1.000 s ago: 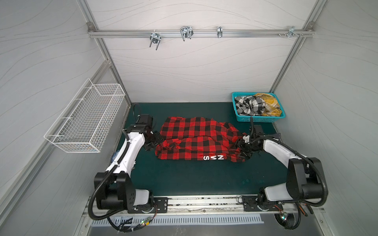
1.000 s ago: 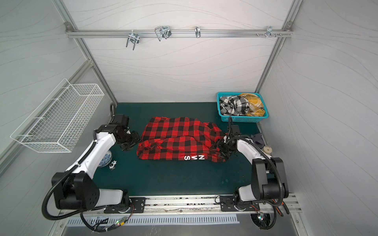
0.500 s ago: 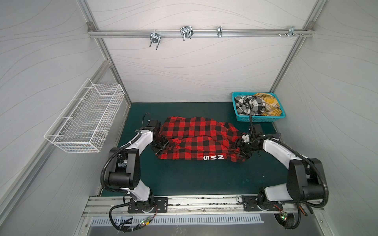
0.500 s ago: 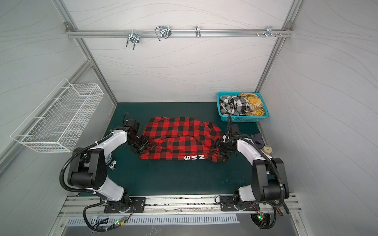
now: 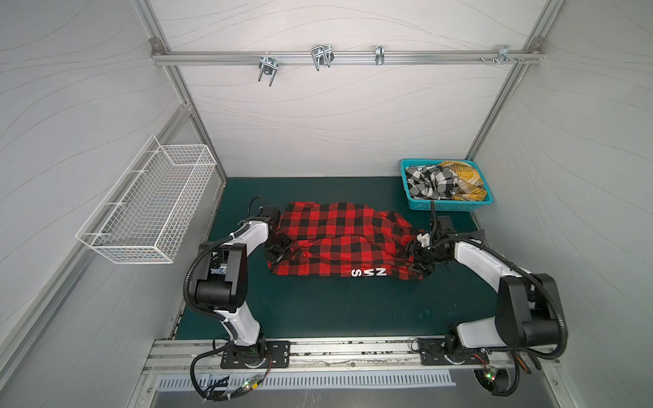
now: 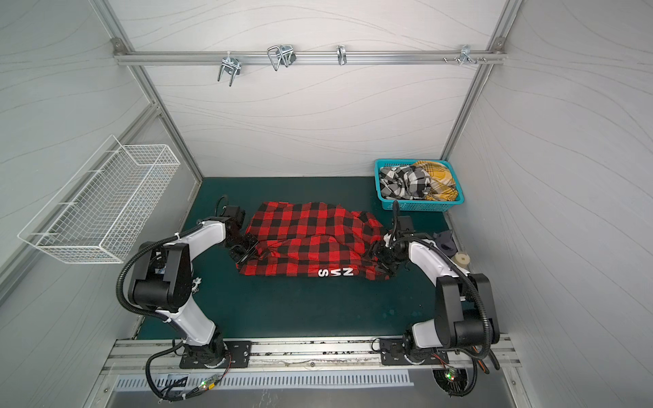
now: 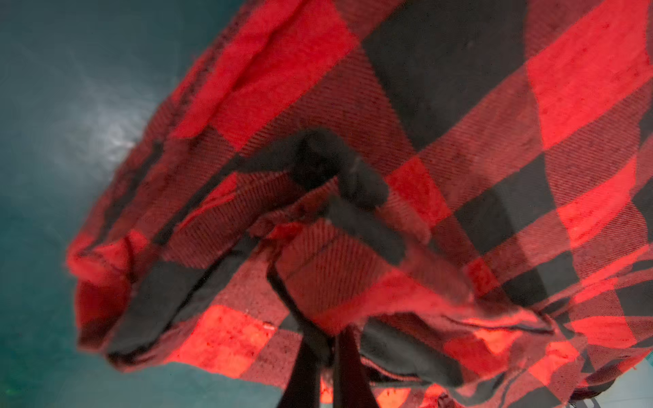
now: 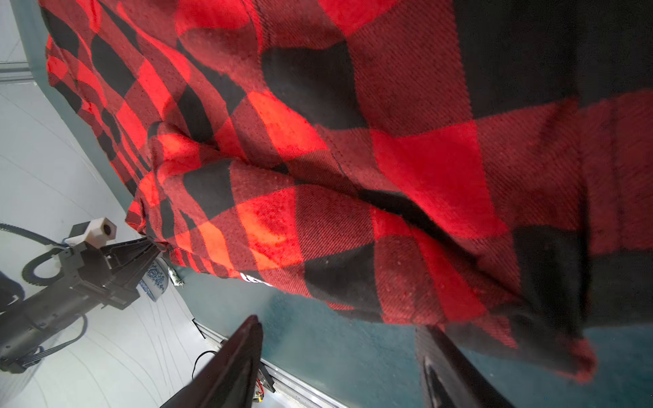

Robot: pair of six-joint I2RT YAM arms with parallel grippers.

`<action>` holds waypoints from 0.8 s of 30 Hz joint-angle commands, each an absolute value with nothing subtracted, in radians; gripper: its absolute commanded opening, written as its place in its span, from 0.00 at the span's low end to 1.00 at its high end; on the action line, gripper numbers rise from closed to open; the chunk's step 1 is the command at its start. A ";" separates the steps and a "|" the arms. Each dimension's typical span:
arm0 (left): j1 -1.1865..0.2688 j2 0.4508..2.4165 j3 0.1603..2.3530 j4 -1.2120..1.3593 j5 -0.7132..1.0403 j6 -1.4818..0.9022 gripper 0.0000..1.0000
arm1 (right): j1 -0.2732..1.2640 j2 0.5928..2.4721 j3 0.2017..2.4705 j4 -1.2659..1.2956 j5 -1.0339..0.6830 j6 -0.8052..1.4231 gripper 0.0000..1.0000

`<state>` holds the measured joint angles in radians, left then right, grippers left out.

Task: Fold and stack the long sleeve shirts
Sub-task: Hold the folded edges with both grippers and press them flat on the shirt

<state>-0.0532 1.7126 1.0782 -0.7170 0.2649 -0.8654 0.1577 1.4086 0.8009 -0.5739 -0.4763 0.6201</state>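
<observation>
Closing on the left edge of the red-and-black shirt (image 5: 339,240), the left gripper (image 5: 279,249) had already been beside it a second earlier. Its fingers now sat together with a fold of cloth pinched between them, as the left wrist view confirmed. The right gripper (image 5: 415,252) had barely shifted. It waited at the shirt's right edge with its fingers (image 8: 243,353) well apart and the hem close by, nothing visibly gripped. With one side secured and the other only bracketed, I judged that the fold could not begin until the right side closed too.

The shirt lay rumpled across the middle of the dark green mat (image 5: 353,311), a long low heap with a ridge running across its width. White block letters (image 5: 367,282) sat on black at its lower edge. Its weave looked brushed and fuzzy, a soft twill likely to sag and slide. In the upper right, a teal basket (image 5: 445,206) with perforated walls held the black-and-white shirt (image 5: 429,180) and the mustard shirt (image 5: 463,173), crumpled together and still unfolded.
</observation>
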 commanded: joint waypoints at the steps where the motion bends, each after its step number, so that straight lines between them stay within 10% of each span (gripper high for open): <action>1: -0.051 1.698 1.198 -0.803 0.239 -0.853 0.00 | 0.156 1.415 0.793 -0.561 -0.492 0.619 0.69; 15: -0.049 1.479 1.103 -0.985 0.302 -0.753 0.00 | 0.106 1.487 0.786 -0.476 -0.515 0.664 0.65; 24: 0.000 1.707 1.103 -0.908 0.200 -0.663 0.11 | 0.112 1.444 0.804 -0.547 -0.492 0.640 0.63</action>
